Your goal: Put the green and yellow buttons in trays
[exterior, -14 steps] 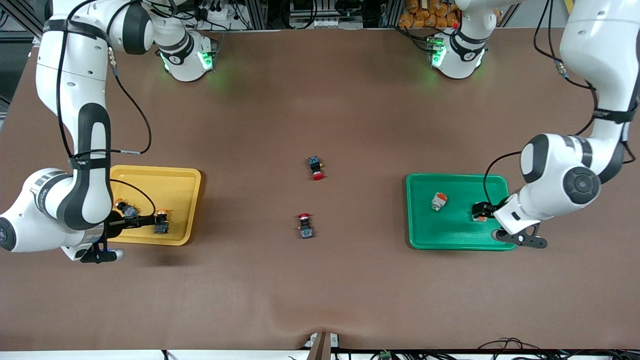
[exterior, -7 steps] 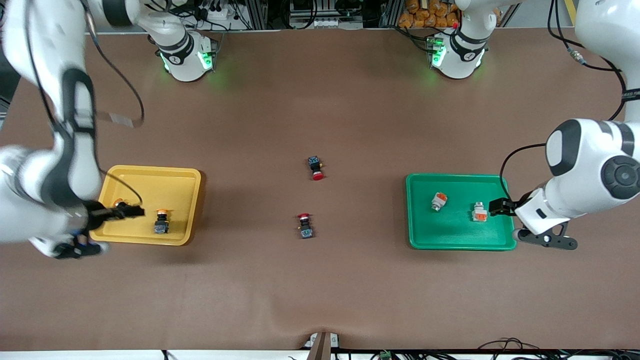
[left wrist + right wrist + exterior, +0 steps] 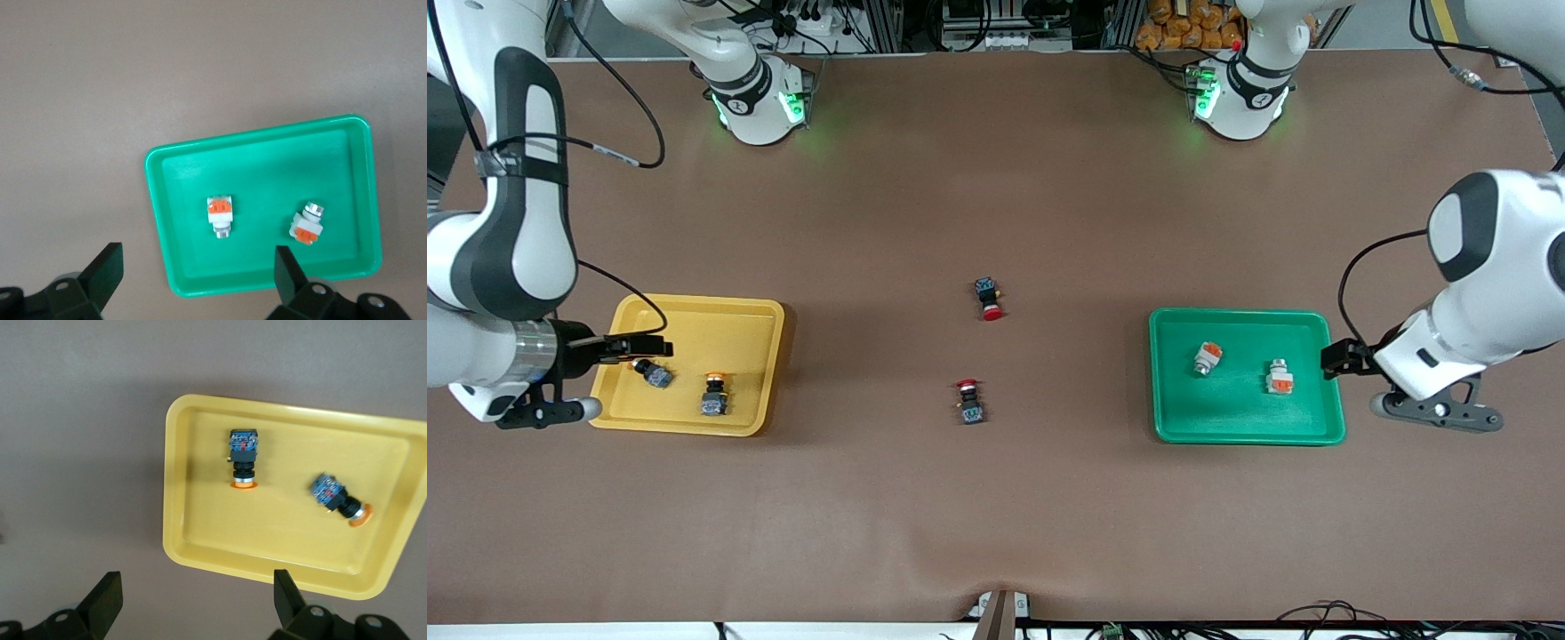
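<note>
The yellow tray (image 3: 738,329) holds two black-blue buttons with yellow-orange caps (image 3: 654,373) (image 3: 713,396). My right gripper (image 3: 649,346) is open and empty, up over the tray's rim at the right arm's end. The right wrist view shows the tray (image 3: 287,533), both buttons (image 3: 243,457) (image 3: 337,497) and the open gripper (image 3: 195,597). The green tray (image 3: 1245,409) holds two white-and-orange buttons (image 3: 1207,357) (image 3: 1279,377). My left gripper (image 3: 1334,357) is open and empty over that tray's rim at the left arm's end. The left wrist view shows this tray (image 3: 267,173), both buttons (image 3: 221,215) (image 3: 307,225) and the open gripper (image 3: 197,273).
Two black-blue switches with red caps lie on the brown table between the trays, one (image 3: 988,298) farther from the front camera, one (image 3: 969,402) nearer.
Both arms have risen and drawn back from inside their trays toward the table's ends. The button under each gripper now lies free in its tray.
</note>
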